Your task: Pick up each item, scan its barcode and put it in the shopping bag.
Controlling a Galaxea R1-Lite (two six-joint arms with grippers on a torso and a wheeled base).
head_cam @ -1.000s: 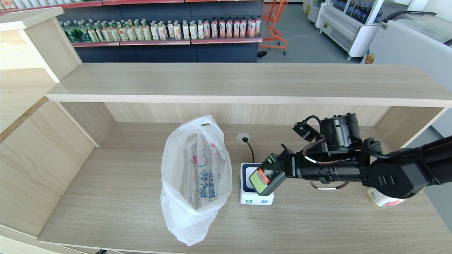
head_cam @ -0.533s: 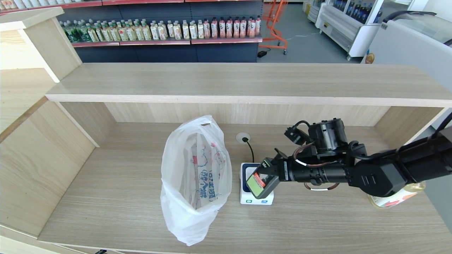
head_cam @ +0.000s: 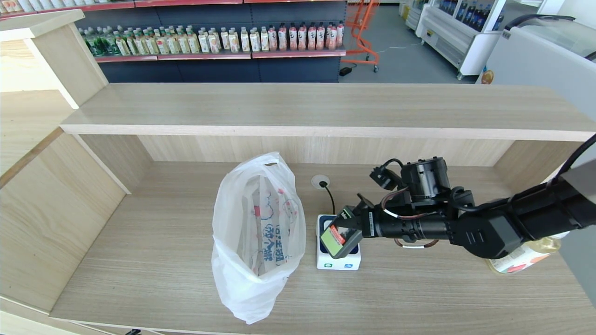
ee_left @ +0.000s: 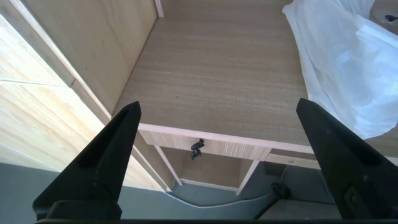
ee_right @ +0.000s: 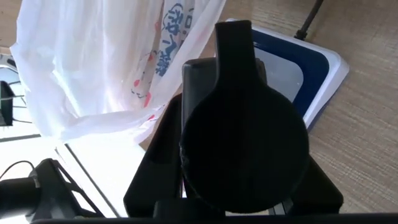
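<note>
Left jaws: apart and empty at the near edge of the table (ee_left: 217, 74); shopping bag (head_cam: 258, 232) at lower centre, mouth open. Right jaws: clamped on a green-faced pack (head_cam: 336, 238) just over the scanner (head_cam: 354, 261), centre frame. This looks like the scanning step, and still to come is a carry left over the bag's rim and release. Bottle (head_cam: 521, 258) at right edge, partly under the arm; scanner cable (head_cam: 329, 197) behind.

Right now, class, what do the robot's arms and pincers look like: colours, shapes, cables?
The right arm is matte black, built of round tube-like sections with a drum-shaped joint; thin reddish and white cables loop near the black right pincer. The left pincer has two flat, black, tapering fingers.
</note>
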